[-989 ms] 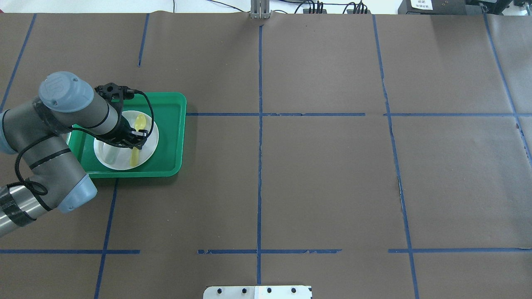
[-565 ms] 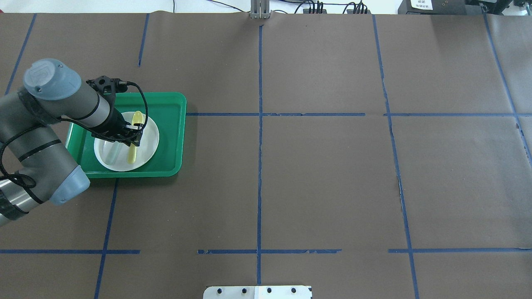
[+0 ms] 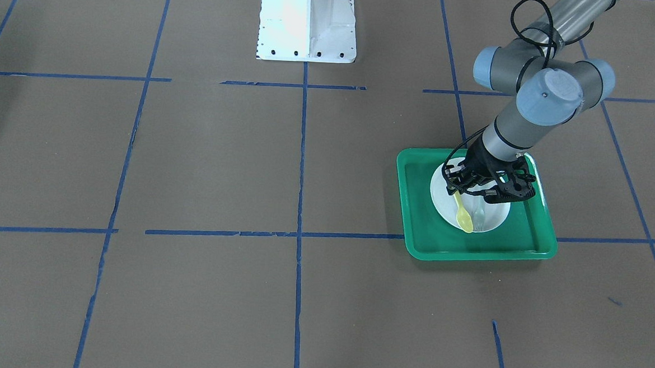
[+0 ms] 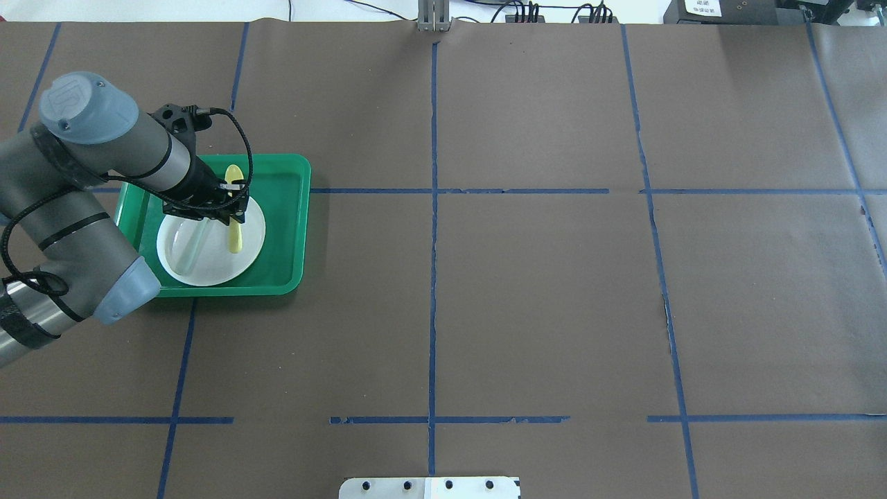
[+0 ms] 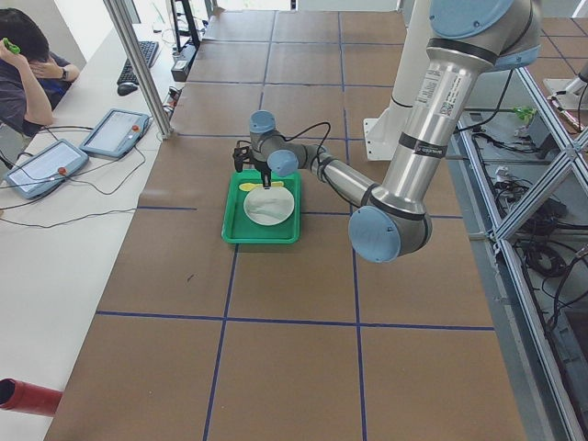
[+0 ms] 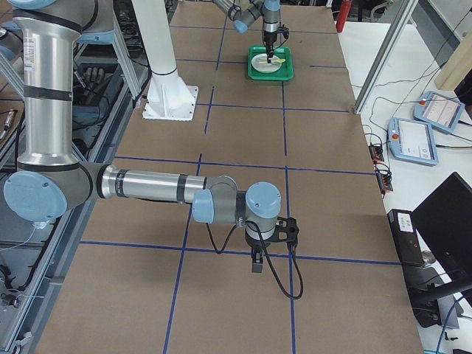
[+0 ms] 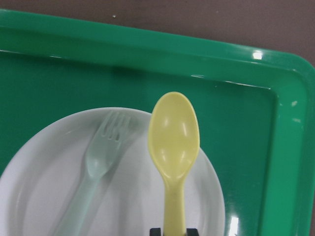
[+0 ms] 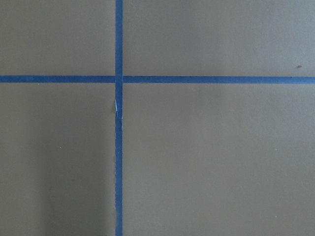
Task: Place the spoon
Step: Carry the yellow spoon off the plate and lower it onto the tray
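Observation:
The yellow spoon [image 4: 235, 239] is held by its handle in my left gripper [image 4: 234, 208], which is shut on it over the white plate [image 4: 208, 267] in the green tray [image 4: 284, 229]. In the left wrist view the spoon's bowl [image 7: 173, 137] points past the plate's far rim [image 7: 44, 187] over the tray floor [image 7: 236, 147]. The front view shows the spoon [image 3: 463, 219] slanting down from the gripper [image 3: 461, 194]. I cannot tell if it touches the plate. My right gripper [image 6: 257, 259] hangs over bare table far away; I cannot tell whether it is open or closed.
A pale grey-green fork [image 7: 98, 162] lies on the plate beside the spoon, and also shows in the overhead view [image 4: 187, 249]. The tray's raised rim [image 3: 469, 253] surrounds the plate. Blue tape lines cross the brown table. An operator sits at the white desk alongside the table.
My left gripper has carried the spoon towards the tray's far side, and the spoon has turned to lie straighter along the plate. The fork and plate have not moved.

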